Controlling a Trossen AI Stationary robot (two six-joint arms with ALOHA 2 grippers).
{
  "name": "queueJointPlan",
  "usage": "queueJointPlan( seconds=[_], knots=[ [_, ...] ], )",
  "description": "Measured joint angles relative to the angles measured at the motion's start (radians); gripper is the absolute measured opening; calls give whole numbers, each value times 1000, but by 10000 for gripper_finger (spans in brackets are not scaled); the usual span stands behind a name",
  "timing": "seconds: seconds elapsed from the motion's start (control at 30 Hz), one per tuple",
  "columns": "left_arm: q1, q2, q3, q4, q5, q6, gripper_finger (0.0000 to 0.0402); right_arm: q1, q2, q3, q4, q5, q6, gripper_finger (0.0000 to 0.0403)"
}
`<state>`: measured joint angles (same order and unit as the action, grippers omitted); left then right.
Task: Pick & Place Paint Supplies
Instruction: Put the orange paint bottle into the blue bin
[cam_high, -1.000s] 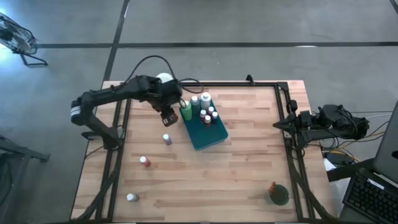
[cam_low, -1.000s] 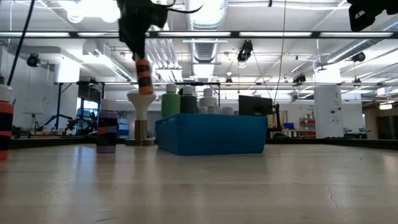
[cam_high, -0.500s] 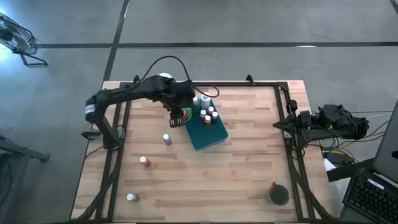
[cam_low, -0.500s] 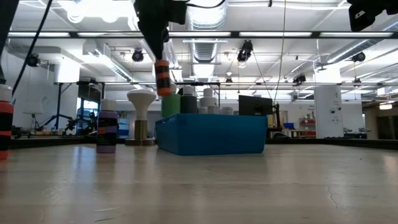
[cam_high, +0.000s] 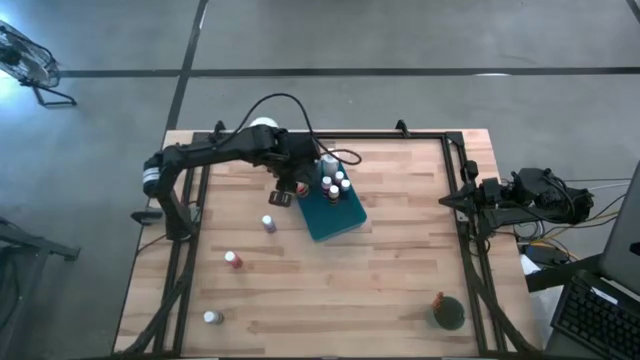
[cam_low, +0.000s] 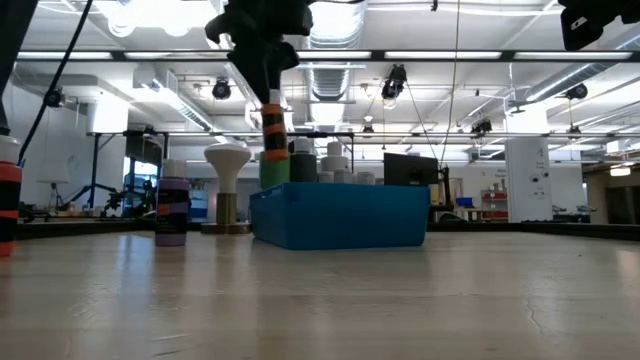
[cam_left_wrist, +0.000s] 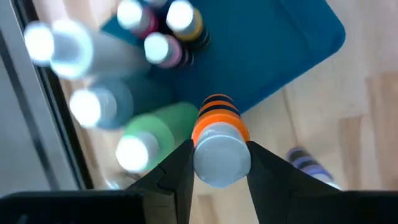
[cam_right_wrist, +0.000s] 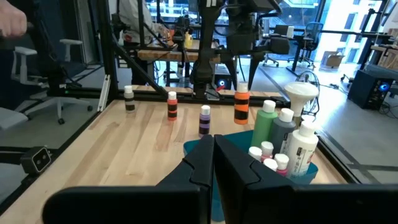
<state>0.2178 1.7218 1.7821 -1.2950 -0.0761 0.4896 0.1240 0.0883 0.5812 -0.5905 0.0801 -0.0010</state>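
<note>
Since the earlier frames the left gripper (cam_low: 272, 100) has carried the orange bottle (cam_low: 273, 134) from above the bare wood across to the far-left corner of the teal tray (cam_low: 340, 215); in the high view the gripper (cam_high: 290, 186) now sits at the tray's (cam_high: 345, 216) ten-o'clock edge. Its fingers (cam_left_wrist: 177, 171) are clamped on either side of the bottle's white cap, the orange-and-black banded body (cam_left_wrist: 217, 121) hanging below, clear of the table and just above the tray's rim.

Inside the tray, at its twelve-o'clock end, stand a green bottle (cam_left_wrist: 158, 127), a grey bottle (cam_left_wrist: 106, 106), a tall white bottle (cam_right_wrist: 303, 149) and several small white-capped bottles (cam_high: 334, 186) — the green one nearest the held bottle.

On the table (cam_high: 400, 270), outward from the tray: a purple bottle (cam_high: 268, 223) at the tray's nine o'clock, a red bottle (cam_high: 233, 260) farther toward seven o'clock, a white bottle (cam_high: 211, 317) near the seven-o'clock corner of the table. The white globe on a metal base (cam_low: 227, 175) stands behind the purple bottle (cam_low: 172, 210) in the low view. A dark green round object (cam_high: 448, 314) lies near the table's five-o'clock corner.

The right gripper (cam_right_wrist: 214, 165) waits off the table's three-o'clock side — fingers pressed together, holding nothing.
</note>
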Motion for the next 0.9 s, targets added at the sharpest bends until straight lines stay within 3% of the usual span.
queueJointPlan(
  seconds=[0.37,0.9],
  knots=[
    [-5,7,-1,75,68,330,124,0,0,0,0,0,0,8],
    [-4,116,19,92,29,497,124,0,0,0,0,0,0,8]
  ],
)
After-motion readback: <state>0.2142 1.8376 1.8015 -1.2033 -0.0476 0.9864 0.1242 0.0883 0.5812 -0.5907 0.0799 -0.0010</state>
